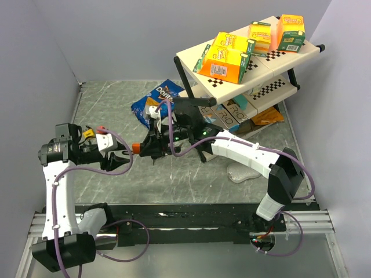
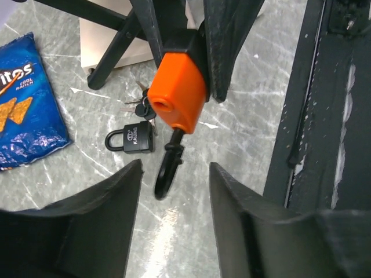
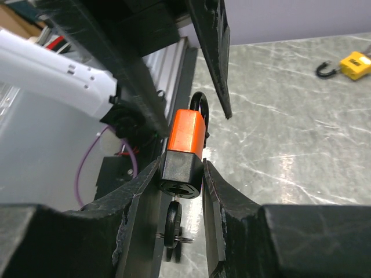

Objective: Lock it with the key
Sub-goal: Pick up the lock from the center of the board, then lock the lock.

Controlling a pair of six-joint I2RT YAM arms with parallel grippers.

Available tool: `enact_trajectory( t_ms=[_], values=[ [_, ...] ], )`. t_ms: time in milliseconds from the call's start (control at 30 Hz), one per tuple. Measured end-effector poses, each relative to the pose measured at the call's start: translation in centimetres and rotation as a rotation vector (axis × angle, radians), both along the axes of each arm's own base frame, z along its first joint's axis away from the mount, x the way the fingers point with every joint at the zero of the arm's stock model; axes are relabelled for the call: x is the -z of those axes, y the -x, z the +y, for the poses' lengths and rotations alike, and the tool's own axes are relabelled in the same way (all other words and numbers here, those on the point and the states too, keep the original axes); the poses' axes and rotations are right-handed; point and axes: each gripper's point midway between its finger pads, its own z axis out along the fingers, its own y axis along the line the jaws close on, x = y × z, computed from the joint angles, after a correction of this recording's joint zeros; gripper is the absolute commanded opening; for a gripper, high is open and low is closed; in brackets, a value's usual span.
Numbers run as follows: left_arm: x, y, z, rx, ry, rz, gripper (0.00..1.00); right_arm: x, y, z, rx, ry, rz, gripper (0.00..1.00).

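Observation:
My right gripper (image 3: 181,171) is shut on an orange padlock (image 3: 188,132), gripping its black base above the table. A key (image 3: 173,223) with a black head sits in the keyhole, more keys hanging from its ring. The black shackle (image 2: 167,172) sticks out of the orange body (image 2: 177,95) toward my left gripper and looks sprung open. My left gripper (image 2: 175,172) is open and empty, its fingers either side of the shackle tip without touching it. In the top view the padlock (image 1: 137,146) hangs between the left gripper (image 1: 119,155) and right gripper (image 1: 152,145).
A black padlock (image 2: 134,138) with a bunch of keys (image 2: 141,107) lies on the table under the right arm. A yellow padlock (image 1: 88,134) lies at the left. A blue Doritos bag (image 1: 153,104) lies behind. A two-tier rack (image 1: 261,61) with boxes stands at the back right.

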Motion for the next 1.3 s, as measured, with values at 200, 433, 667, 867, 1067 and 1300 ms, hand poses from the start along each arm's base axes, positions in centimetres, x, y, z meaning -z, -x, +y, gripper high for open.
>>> enact_trajectory(
  t_ms=[200, 433, 667, 867, 1067, 1300],
  values=[
    [0.6, -0.1, 0.2, 0.017, -0.035, -0.024, 0.29, -0.2, 0.7, -0.2, -0.039, -0.005, 0.003, 0.0],
    [0.8, 0.2, 0.1, 0.029, -0.05, -0.028, 0.08, -0.2, 0.9, -0.4, -0.047, -0.009, 0.003, 0.0],
    [0.7, 0.9, -0.2, 0.036, -0.057, -0.054, 0.25, -0.5, 1.4, -0.5, -0.064, -0.009, 0.043, 0.0],
    [0.6, 1.7, -0.6, 0.043, -0.071, -0.093, 0.15, -0.3, 1.8, -0.7, -0.076, 0.003, 0.09, 0.0],
    [0.9, 1.8, -0.8, 0.061, -0.083, -0.081, 0.04, -0.3, 2.0, -0.8, -0.079, 0.007, 0.105, 0.0],
    [0.9, 1.7, -0.8, 0.052, -0.079, -0.069, 0.01, -0.2, 1.8, -1.1, -0.071, 0.026, 0.138, 0.71]
  ],
)
